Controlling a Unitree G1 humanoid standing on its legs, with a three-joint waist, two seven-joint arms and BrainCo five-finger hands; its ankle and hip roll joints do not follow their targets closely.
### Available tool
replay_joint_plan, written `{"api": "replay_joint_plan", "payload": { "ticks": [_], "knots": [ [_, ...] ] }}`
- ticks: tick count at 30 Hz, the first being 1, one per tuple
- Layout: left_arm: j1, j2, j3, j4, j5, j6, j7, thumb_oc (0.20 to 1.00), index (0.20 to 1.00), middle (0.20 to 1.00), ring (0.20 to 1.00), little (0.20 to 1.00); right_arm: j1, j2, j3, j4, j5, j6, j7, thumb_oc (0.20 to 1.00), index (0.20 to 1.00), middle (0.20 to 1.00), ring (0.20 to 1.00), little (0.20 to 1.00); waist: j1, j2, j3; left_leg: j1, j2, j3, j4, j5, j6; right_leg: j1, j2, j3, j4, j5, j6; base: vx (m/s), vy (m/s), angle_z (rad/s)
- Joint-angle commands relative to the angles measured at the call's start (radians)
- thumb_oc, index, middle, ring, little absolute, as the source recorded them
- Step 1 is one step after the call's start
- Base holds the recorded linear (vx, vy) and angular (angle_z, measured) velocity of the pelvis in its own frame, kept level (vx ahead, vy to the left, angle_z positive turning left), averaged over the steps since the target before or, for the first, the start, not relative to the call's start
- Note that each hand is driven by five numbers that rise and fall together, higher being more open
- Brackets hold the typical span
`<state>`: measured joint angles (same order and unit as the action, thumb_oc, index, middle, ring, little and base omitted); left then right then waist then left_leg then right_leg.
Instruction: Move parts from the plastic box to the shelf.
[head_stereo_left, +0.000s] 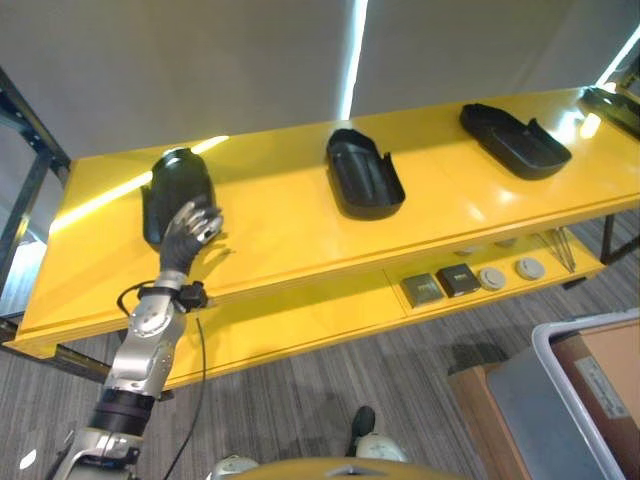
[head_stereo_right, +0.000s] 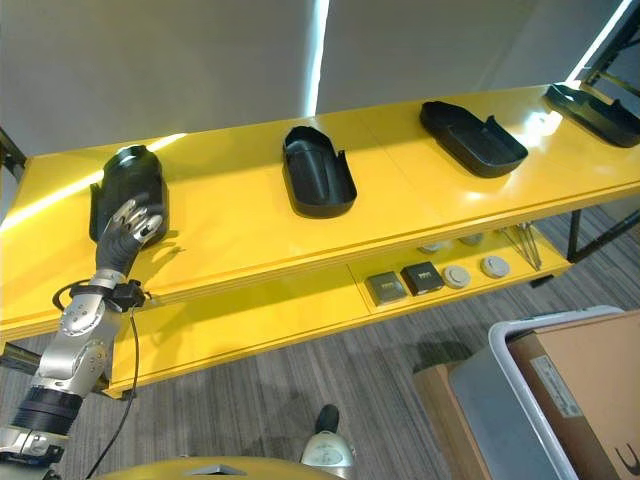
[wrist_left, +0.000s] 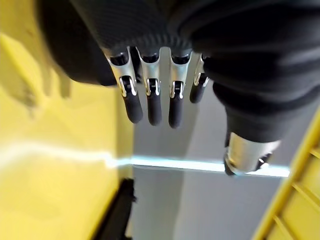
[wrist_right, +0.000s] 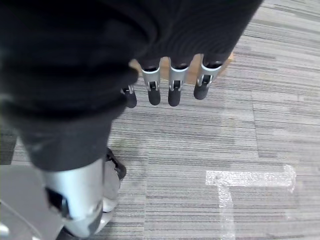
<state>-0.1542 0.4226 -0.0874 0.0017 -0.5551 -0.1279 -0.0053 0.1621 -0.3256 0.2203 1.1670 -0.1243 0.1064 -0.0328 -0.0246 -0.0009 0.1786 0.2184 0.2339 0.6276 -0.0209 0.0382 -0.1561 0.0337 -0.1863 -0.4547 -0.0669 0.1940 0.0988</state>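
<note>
Moving above the near end of the leftmost black part (head_stereo_left: 172, 190), the left hand (head_stereo_left: 190, 228) has relaxed, loosely spread fingers and grips nothing. To finish well, it should lift straight away so the part does not slide on the smooth yellow shelf (head_stereo_left: 270, 225). Three more parts (head_stereo_left: 364, 172) lie along it, well apart. The right hand (wrist_right: 167, 82) hangs slack over carpet (wrist_right: 250, 140); the plastic box (head_stereo_left: 575, 400) stands lower right.
</note>
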Motion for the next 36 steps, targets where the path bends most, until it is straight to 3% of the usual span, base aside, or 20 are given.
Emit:
{"api": "replay_joint_plan", "payload": {
  "ticks": [1, 2, 6, 8, 10, 13, 16, 18, 19, 23, 30, 31, 32, 36],
  "knots": [
    [0.004, 0.020, 0.015, -0.119, -0.153, -0.004, -0.174, 1.000, 1.000, 1.000, 1.000, 1.000, -0.027, -0.001, -0.022, 0.097, -0.022, -0.022, -0.023, 1.000, 1.000, 1.000, 1.000, 1.000, 0.027, 0.028, -0.015, -0.097, 0.029, -0.036, 0.082, -0.036, 0.052, 0.091, -0.074, -0.051, 0.108, -0.186, 0.072, -0.05, 0.077, 0.12],
    [0.028, 0.010, 0.016, -0.189, -0.277, 0.048, -0.249, 1.000, 1.000, 1.000, 1.000, 1.000, -0.036, -0.004, -0.029, 0.112, -0.033, -0.028, -0.026, 1.000, 1.000, 1.000, 1.000, 1.000, 0.042, 0.033, -0.018, -0.099, 0.023, -0.044, 0.079, -0.035, 0.053, 0.096, -0.076, -0.060, 0.107, -0.187, 0.074, -0.03, 0.047, 0.02],
    [0.067, -0.006, 0.017, -0.232, -0.388, 0.098, -0.283, 1.000, 1.000, 1.000, 1.000, 1.000, -0.046, -0.008, -0.028, 0.122, -0.060, -0.028, -0.027, 1.000, 1.000, 1.000, 1.000, 1.000, 0.061, 0.038, -0.023, -0.098, 0.015, -0.054, 0.075, -0.033, 0.053, 0.106, -0.080, -0.074, 0.103, -0.185, 0.079, -0.02, 0.040, 0.16],
    [0.100, -0.007, 0.016, -0.222, -0.372, 0.073, -0.265, 1.000, 1.000, 1.000, 1.000, 1.000, -0.047, -0.005, -0.019, 0.124, -0.068, -0.022, -0.030, 1.000, 1.000, 1.000, 1.000, 1.000, 0.075, 0.037, -0.026, -0.096, 0.007, -0.070, 0.068, -0.033, 0.056, 0.112, -0.078, -0.080, 0.099, -0.183, 0.081, -0.02, 0.016, 0.21],
    [0.140, -0.004, 0.015, -0.200, -0.293, 0.108, -0.232, 1.000, 1.000, 1.000, 1.000, 1.000, -0.053, -0.003, -0.013, 0.125, -0.074, -0.014, -0.026, 1.000, 1.000, 1.000, 1.000, 1.000, 0.091, 0.036, -0.027, -0.095, 0.002, -0.083, 0.061, -0.032, 0.056, 0.115, -0.077, -0.086, 0.102, -0.185, 0.081, -0.02, 0.004, 0.19],
    [0.213, 0.021, -0.005, -0.125, -0.153, 0.074, -0.200, 1.000, 1.000, 1.000, 1.000, 1.000, -0.064, 0.002, 0.005, 0.126, -0.060, 0.003, -0.030, 1.000, 1.000, 1.000, 1.000, 1.000, 0.116, 0.037, -0.025, -0.097, -0.007, -0.106, 0.055, -0.032, 0.060, 0.120, -0.074, -0.092, 0.111, -0.196, 0.079, -0.02, 0.010, 0.09],
    [0.279, 0.049, -0.018, -0.044, -0.048, -0.049, -0.164, 1.000, 1.000, 1.000, 1.000, 1.000, -0.077, -0.004, 0.013, 0.125, -0.055, 0.015, -0.023, 1.000, 1.000, 1.000, 1.000, 1.000, 0.142, 0.038, -0.018, -0.102, -0.014, -0.132, 0.053, -0.033, 0.065, 0.119, -0.073, -0.097, 0.125, -0.206, 0.074, -0.03, 0.020, 0.19],
    [0.335, 0.051, -0.026, 0.008, -0.109, 0.020, -0.221, 1.000, 1.000, 1.000, 1.000, 1.000, -0.092, -0.017, 0.014, 0.125, -0.044, 0.028, -0.007, 1.000, 1.000, 1.000, 1.000, 1.000, 0.161, 0.039, -0.012, -0.108, -0.016, -0.142, 0.055, -0.029, 0.063, 0.120, -0.075, -0.106, 0.133, -0.213, 0.072, -0.04, 0.020, 0.35],
    [0.348, 0.045, -0.033, 0.041, -0.112, 0.014, -0.228, 1.000, 1.000, 1.000, 1.000, 1.000, -0.095, -0.020, 0.014, 0.125, -0.040, 0.032, -0.003, 1.000, 1.000, 1.000, 1.000, 1.000, 0.166, 0.040, -0.009, -0.109, -0.018, -0.148, 0.054, -0.029, 0.064, 0.121, -0.076, -0.108, 0.134, -0.215, 0.072, -0.03, 0.014, 0.32],
    [0.392, 0.021, -0.071, 0.254, -0.057, -0.007, -0.172, 1.000, 1.000, 1.000, 1.000, 1.000, -0.119, -0.033, 0.020, 0.120, -0.024, 0.052, 0.015, 1.000, 1.000, 1.000, 1.000, 1.000, 0.185, 0.038, 0.000, -0.110, -0.022, -0.166, 0.053, -0.027, 0.067, 0.120, -0.076, -0.115, 0.149, -0.223, 0.067, -0.02, 0.004, 0.22],
    [0.425, -0.070, -0.072, 0.604, 0.081, 0.022, -0.109, 1.000, 1.000, 1.000, 1.000, 1.000, -0.142, -0.032, 0.012, 0.116, -0.005, 0.078, 0.026, 1.000, 1.000, 1.000, 1.000, 1.000, 0.200, 0.039, 0.013, -0.113, -0.029, -0.188, 0.049, -0.026, 0.068, 0.109, -0.077, -0.118, 0.166, -0.233, 0.066, -0.02, -0.006, 0.15],
    [0.410, -0.130, -0.019, 0.840, 0.131, 0.015, -0.080, 1.000, 1.000, 1.000, 1.000, 1.000, -0.147, -0.024, 0.011, 0.116, -0.001, 0.086, 0.026, 1.000, 1.000, 1.000, 1.000, 1.000, 0.198, 0.035, 0.015, -0.114, -0.031, -0.191, 0.051, -0.025, 0.069, 0.105, -0.079, -0.117, 0.171, -0.233, 0.067, -0.02, -0.014, 0.17],
    [0.397, -0.142, -0.006, 0.885, 0.140, 0.020, -0.071, 1.000, 1.000, 1.000, 1.000, 1.000, -0.152, -0.022, 0.013, 0.116, -0.002, 0.090, 0.026, 1.000, 1.000, 1.000, 1.000, 1.000, 0.194, 0.034, 0.017, -0.114, -0.031, -0.191, 0.051, -0.025, 0.069, 0.105, -0.080, -0.117, 0.173, -0.234, 0.067, -0.01, -0.016, 0.17],
    [0.334, -0.185, 0.032, 1.059, 0.203, -0.060, -0.134, 1.000, 1.000, 1.000, 1.000, 1.000, -0.154, -0.010, 0.021, 0.104, -0.016, 0.111, 0.032, 1.000, 1.000, 1.000, 1.000, 1.000, 0.177, 0.023, 0.011, -0.103, -0.032, -0.186, 0.046, -0.027, 0.072, 0.108, -0.077, -0.109, 0.170, -0.234, 0.068, 0.03, -0.017, 0.07]
  ]
}}
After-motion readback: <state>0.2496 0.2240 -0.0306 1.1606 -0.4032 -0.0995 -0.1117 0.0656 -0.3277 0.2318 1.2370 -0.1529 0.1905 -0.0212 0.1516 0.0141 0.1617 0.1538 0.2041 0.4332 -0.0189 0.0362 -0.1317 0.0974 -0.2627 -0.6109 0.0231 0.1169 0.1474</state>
